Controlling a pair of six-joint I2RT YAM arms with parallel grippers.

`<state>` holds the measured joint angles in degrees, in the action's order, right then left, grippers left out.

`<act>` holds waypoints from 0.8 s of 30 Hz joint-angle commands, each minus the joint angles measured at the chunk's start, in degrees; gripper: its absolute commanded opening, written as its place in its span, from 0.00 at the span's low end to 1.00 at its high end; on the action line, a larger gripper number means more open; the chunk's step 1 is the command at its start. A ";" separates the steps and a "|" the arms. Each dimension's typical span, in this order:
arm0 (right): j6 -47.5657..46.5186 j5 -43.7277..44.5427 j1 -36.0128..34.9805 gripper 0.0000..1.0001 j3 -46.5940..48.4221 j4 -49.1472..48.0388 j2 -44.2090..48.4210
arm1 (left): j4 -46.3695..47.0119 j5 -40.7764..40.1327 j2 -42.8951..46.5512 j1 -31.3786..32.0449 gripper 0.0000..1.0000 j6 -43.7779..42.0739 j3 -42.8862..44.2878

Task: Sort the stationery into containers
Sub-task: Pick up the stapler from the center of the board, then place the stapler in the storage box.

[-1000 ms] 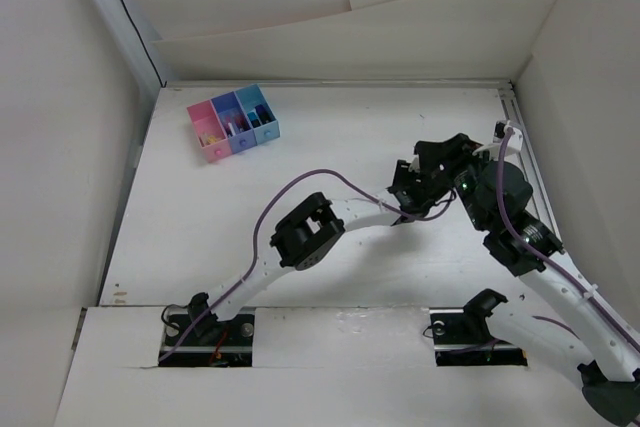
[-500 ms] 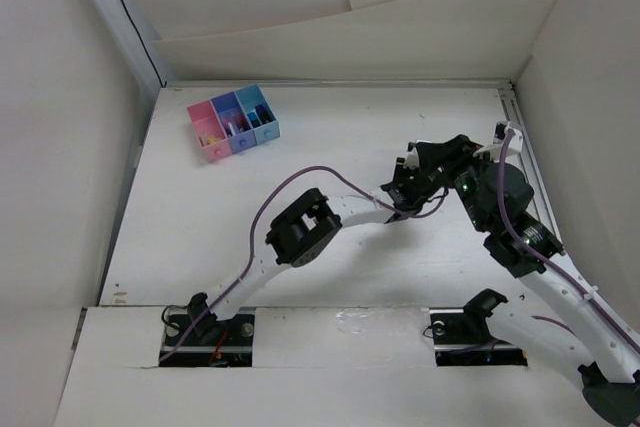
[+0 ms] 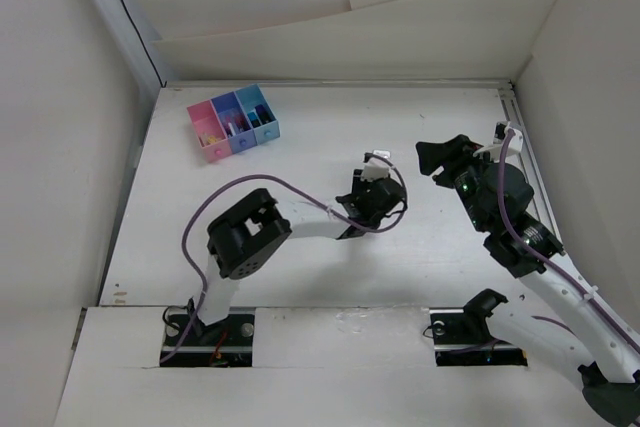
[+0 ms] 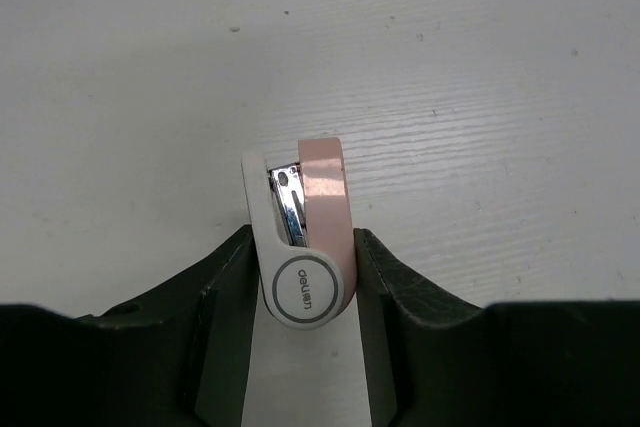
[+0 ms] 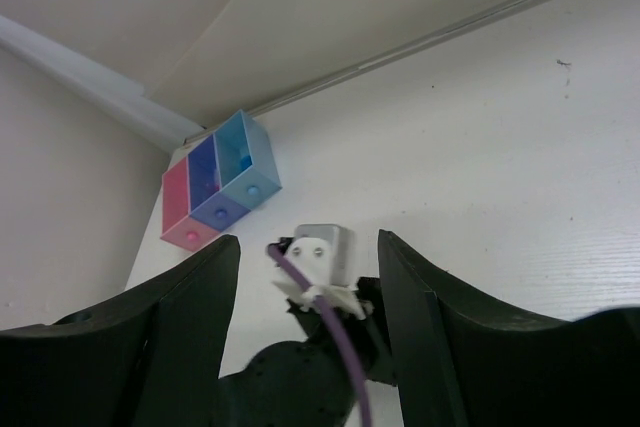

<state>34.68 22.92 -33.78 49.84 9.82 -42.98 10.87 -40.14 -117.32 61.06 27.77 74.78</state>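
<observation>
The white table (image 3: 200, 247) has your bins (image 3: 268, 131) at its far-left corner, some stationery (image 3: 231, 127) already inside. Your left gripper (image 4: 304, 257) clamps a stapler (image 4: 322, 197) mid-table, not yet binned; your right gripper (image 3: 437, 159) gapes empty.

White table (image 3: 330, 127) w/ 3 joined bins (image 3: 233, 123) far-left.

A white, faintly grained table (image 3: 330, 137) fills the middle. Plain pale walls (image 3: 50, 147) close it in at 9, 12 and 3 o'clock. The back panel (image 3: 400, 7) looks creased, perhaps cardboard. The light is soft and even.
</observation>
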 commanded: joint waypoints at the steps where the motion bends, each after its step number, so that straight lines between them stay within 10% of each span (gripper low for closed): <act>1: -0.84 0.46 0.29 0.63 0.17 -2.35 0.79 | 3.19 -4.50 10.50 -0.50 0.21 1.94 -4.55; 15: -0.23 -4.63 0.29 0.63 -2.91 -4.81 0.10 | 1.70 9.89 33.72 -30.97 0.21 3.34 -13.61; 24: -0.22 -10.26 0.29 0.63 -3.44 -6.22 -4.30 | -1.11 14.56 30.23 -49.80 0.21 4.49 -11.43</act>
<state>34.72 15.92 -33.78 46.02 7.07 -47.44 10.96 -28.58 -85.80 13.58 31.16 61.87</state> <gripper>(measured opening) 0.634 0.348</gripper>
